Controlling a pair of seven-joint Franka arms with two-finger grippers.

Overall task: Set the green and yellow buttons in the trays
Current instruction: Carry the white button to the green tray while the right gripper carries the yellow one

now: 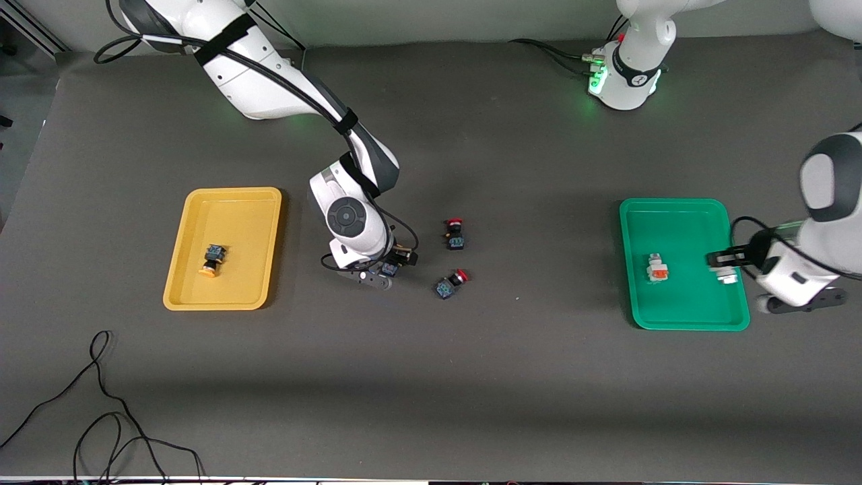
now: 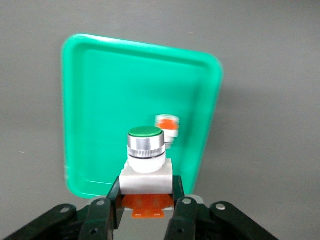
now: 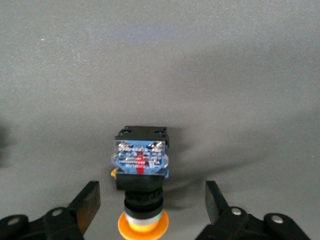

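Note:
My left gripper (image 1: 724,259) is shut on a white-bodied green button (image 2: 146,162) and holds it over the green tray (image 1: 680,229), near the rim at the left arm's end. A second green button (image 1: 656,268) lies in that tray, also seen in the left wrist view (image 2: 167,127). My right gripper (image 3: 152,202) is open and low over the table, its fingers on either side of a black-and-blue button with a yellow cap (image 3: 141,165). In the front view this gripper (image 1: 389,268) is between the yellow tray (image 1: 236,222) and the red-capped switches. Another yellow button (image 1: 212,259) lies in the yellow tray.
Two black-and-blue switches with red caps lie mid-table, one (image 1: 456,234) farther from the front camera, one (image 1: 450,283) nearer, both just beside the right gripper toward the left arm's end. A loose black cable (image 1: 101,404) lies near the front edge.

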